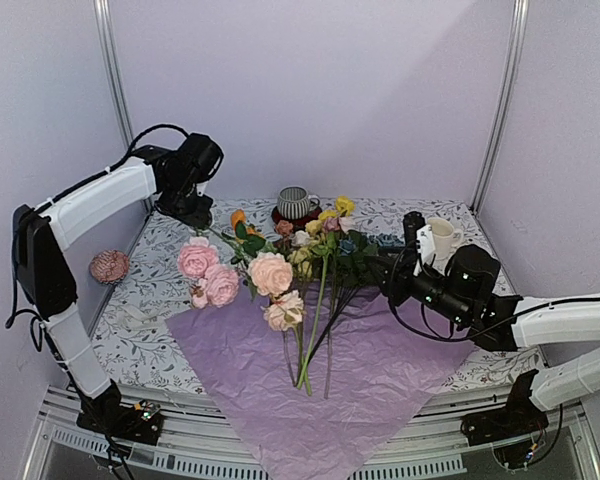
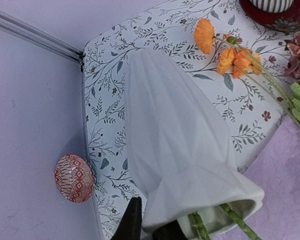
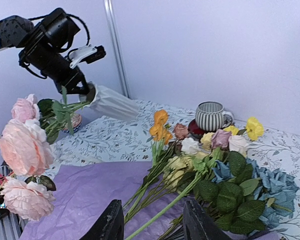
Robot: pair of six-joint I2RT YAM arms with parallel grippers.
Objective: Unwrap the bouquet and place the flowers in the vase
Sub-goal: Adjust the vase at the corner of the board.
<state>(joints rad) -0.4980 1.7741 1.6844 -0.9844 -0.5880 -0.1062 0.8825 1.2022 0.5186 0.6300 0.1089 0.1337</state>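
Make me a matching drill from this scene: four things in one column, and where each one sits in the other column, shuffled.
Things:
1. vase
2. striped mug
3. lilac paper
4. patterned ball

Places:
A. spread flat at the near edge, under the flower stems
B. just off the left edge of the patterned cloth
C. tilted, gripped at its rim by the left gripper
D. at the back, on a dark red coaster

Pairs: 1-C, 2-D, 3-A, 4-B
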